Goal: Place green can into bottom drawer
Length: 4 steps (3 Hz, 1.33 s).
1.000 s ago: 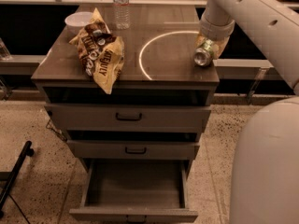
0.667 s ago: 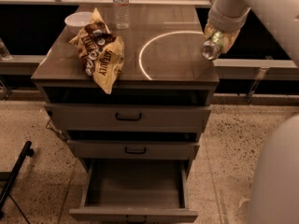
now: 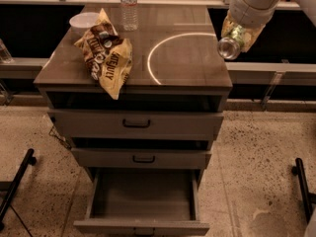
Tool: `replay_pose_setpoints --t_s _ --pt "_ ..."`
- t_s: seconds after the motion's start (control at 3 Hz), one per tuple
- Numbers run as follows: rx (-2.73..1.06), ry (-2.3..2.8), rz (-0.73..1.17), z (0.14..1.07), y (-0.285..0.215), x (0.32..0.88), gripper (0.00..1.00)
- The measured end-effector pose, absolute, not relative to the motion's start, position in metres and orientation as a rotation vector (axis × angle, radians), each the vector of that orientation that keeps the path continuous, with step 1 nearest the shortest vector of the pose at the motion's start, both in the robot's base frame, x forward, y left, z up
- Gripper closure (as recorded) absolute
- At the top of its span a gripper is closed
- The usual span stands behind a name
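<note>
"Lifted, see? A second ago the green can (image 3: 229,47) was down by the right edge of the table (image 3: 190,75); now it's in the air just past that edge."

"What's holding it?"

"The pincer (image 3: 239,33), clenched round its body. The can's tilted, long axis slanting, shiny end pointing down and to the left."

"Can you read the label?"

"Not on the can. The crumpled snack bag (image 3: 106,58) has big lettering, but I can't make it out."

"Anything else up there?"

"A clear water bottle (image 3: 129,6) at the back, a white bowl (image 3: 84,19) beside the bag, and a white ring (image 3: 154,58) marked on the top."

"And the bottom drawer (image 3: 143,227)?"

"Pulled out, below two shut drawers with black handles."
</note>
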<state>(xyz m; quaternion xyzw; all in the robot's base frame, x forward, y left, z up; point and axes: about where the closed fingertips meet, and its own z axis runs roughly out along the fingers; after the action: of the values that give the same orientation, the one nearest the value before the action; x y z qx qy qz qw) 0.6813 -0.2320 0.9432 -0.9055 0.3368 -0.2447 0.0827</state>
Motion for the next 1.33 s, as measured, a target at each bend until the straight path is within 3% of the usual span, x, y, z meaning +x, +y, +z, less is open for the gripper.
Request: replay_pose_setpoints --t_s 0.67,1.33 --pt "-2.688 0.884 -0.672 0.945 -0.220 0.667 1.00" --pt "-2.570 0.420 -0.484 0.932 -0.159 0.596 1.00"
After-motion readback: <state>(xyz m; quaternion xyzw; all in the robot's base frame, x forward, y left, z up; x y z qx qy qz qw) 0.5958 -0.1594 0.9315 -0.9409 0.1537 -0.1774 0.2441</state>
